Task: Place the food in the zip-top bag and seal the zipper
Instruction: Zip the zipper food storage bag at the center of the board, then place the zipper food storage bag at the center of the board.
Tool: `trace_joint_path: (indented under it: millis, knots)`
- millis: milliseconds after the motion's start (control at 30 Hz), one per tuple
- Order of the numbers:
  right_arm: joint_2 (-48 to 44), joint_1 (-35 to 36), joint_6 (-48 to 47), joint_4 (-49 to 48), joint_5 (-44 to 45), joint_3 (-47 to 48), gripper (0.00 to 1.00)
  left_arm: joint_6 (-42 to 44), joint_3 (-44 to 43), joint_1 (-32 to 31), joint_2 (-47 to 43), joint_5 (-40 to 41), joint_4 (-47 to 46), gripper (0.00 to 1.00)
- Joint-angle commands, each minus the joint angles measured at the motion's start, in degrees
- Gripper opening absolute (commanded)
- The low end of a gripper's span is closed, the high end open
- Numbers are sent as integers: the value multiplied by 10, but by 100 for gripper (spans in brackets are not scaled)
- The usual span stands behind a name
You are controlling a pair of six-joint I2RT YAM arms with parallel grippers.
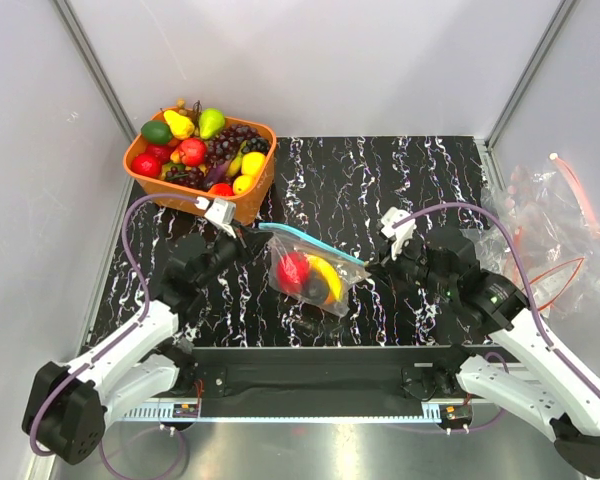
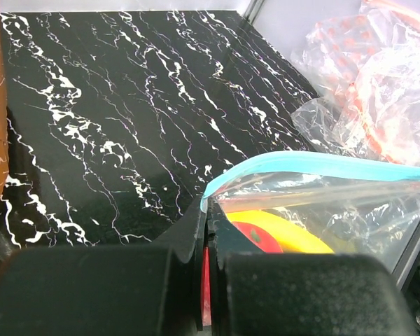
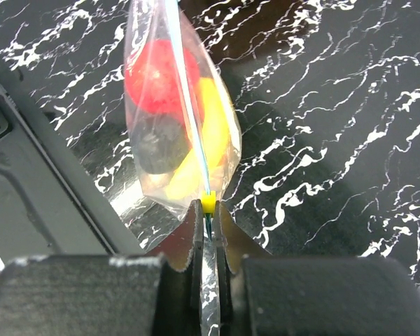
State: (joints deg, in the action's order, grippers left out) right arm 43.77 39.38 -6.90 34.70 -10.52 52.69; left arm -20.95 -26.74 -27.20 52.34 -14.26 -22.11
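Note:
The clear zip-top bag [image 1: 315, 285] hangs over the black marble mat, stretched between my two grippers. Inside it shows food: a red fruit [image 1: 292, 270], a yellow one [image 1: 328, 278] and a dark shape I cannot name. The light blue zipper [image 1: 310, 245] runs taut along the bag's top edge. My left gripper [image 2: 208, 212] is shut on the bag's left corner at the zipper [image 2: 315, 164] end. My right gripper [image 3: 208, 208] is shut on the zipper [image 3: 189, 105] at the other end, just behind a small yellow slider [image 3: 208, 202]. In the right wrist view the red fruit [image 3: 157, 73] sits above the yellow one [image 3: 213, 133].
An orange basket [image 1: 265, 190] heaped with toy fruit stands at the back left, close behind the left gripper [image 1: 248, 235]. A pile of clear bags with red-orange strips [image 1: 545, 225] lies off the mat at the right. Grey walls close in on three sides.

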Motion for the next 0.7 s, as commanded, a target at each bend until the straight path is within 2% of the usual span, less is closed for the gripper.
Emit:
trace_joint_path:
  millis: [0, 133, 300, 500, 667]
  knots:
    - [-4, 0, 6, -8, 38, 1, 0, 22, -25, 18, -18, 69, 6, 0]
    - [45, 0, 0, -80, 45, 17, 0, 10, -31, 18, -36, 94, 41, 0]
    - [132, 0, -4, -162, 54, 51, 0, -9, -42, 24, -72, 191, 98, 0]
    - [272, 0, -5, -241, 67, 140, 0, -35, -78, 56, -89, 274, 171, 0]
    - [401, -6, -8, -285, 95, 257, 0, -51, -123, 84, -73, 336, 219, 0]
